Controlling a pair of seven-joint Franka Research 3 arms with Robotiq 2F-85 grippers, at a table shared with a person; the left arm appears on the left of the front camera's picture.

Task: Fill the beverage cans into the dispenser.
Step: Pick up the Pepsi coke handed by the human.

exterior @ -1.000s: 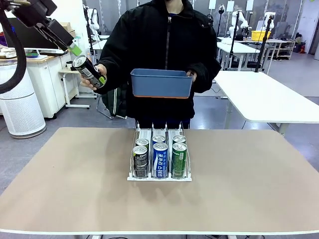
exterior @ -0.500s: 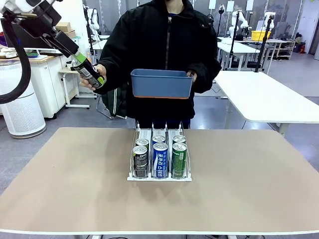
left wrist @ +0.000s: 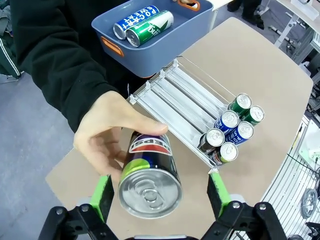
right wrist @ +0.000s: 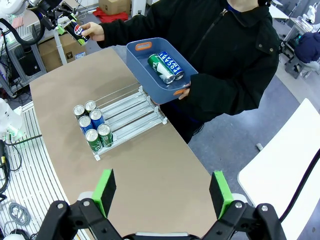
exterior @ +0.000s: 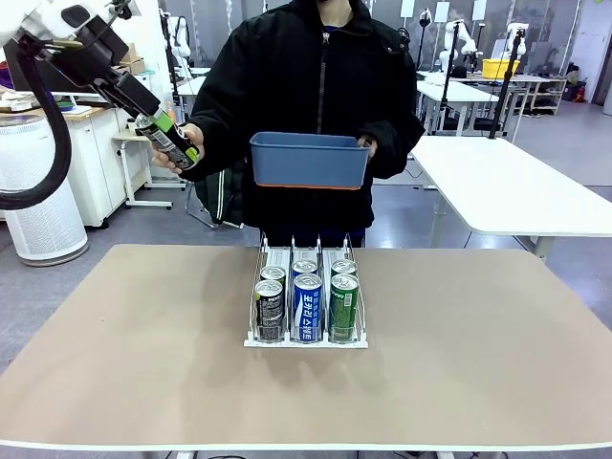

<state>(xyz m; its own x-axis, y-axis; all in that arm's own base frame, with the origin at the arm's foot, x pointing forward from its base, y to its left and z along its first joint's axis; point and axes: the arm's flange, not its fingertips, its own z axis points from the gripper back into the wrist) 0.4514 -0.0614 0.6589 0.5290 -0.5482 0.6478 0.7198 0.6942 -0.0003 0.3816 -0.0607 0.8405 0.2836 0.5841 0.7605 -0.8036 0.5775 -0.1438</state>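
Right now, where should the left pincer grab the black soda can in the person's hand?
Probably across the round sides near the silver top of the black aluminium can, from its top end: that end faces the pincer, while the fingers wrap the other.

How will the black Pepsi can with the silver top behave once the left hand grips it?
The black aluminium Pepsi can looks smooth and metallic, so probably slippery. Its round body could roll if laid down. Thin-walled by type, it might dent under a hard squeeze.
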